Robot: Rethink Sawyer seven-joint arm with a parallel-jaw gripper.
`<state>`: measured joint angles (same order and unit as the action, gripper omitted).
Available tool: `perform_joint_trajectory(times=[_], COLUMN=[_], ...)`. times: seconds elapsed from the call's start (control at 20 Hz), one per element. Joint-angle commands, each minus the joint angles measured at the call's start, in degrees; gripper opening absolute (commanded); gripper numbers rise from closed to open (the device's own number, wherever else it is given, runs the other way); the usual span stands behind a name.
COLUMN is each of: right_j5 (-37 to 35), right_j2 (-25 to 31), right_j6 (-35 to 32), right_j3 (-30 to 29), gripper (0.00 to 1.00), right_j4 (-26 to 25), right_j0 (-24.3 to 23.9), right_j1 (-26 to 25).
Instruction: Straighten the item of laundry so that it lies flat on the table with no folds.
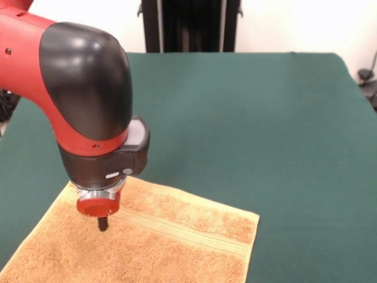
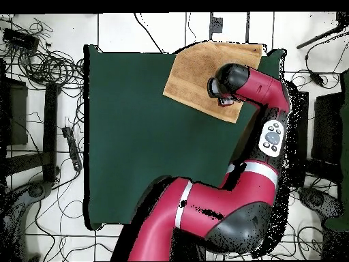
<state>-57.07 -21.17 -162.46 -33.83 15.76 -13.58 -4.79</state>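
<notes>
The orange-tan towel [image 1: 177, 236] lies spread on the green table [image 1: 247, 118] at the front view's bottom left. A woven stripe band runs across it, and its near part is cut off by the picture's edge. I see no raised fold in the part that shows. My gripper [image 1: 102, 224] hangs from the red and black arm over the towel's left part, its dark tip narrow and shut, touching or just above the cloth. In the overhead view the towel [image 2: 198, 71] sits at the table's [image 2: 136, 136] top right corner, and the arm's wrist covers its right part and hides the gripper.
The black pedestal [image 1: 188, 23] stands at the table's far side. The arm's large elbow [image 1: 82, 82] fills the upper left of the front view. Cables and stands [image 2: 41, 61] lie on the floor around the table. The towel's near edge lies at the table's edge.
</notes>
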Motion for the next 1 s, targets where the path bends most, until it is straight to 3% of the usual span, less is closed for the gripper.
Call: perform_joint_trajectory(times=[0.05, 0.4, 0.55, 0.8, 1.0], right_j5=[1.2, 1.0, 1.0, -4.9, -3.4], right_j2=[4.2, 3.9, 3.9, 2.1, 1.5], right_j6=[-10.9, -12.4, -13.9, -18.8, -19.6], right_j3=[-2.0, -1.6, -3.7, -8.1, -11.8], gripper=[1.0, 1.0, 1.0, 1.0, 1.0], right_j4=[1.5, 1.8, 2.1, 3.0, 3.1], right_j0=[2.0, 2.3, 2.7, 4.2, 4.9], right_j1=[-6.7, -8.2, -7.4, -5.1, -3.3])
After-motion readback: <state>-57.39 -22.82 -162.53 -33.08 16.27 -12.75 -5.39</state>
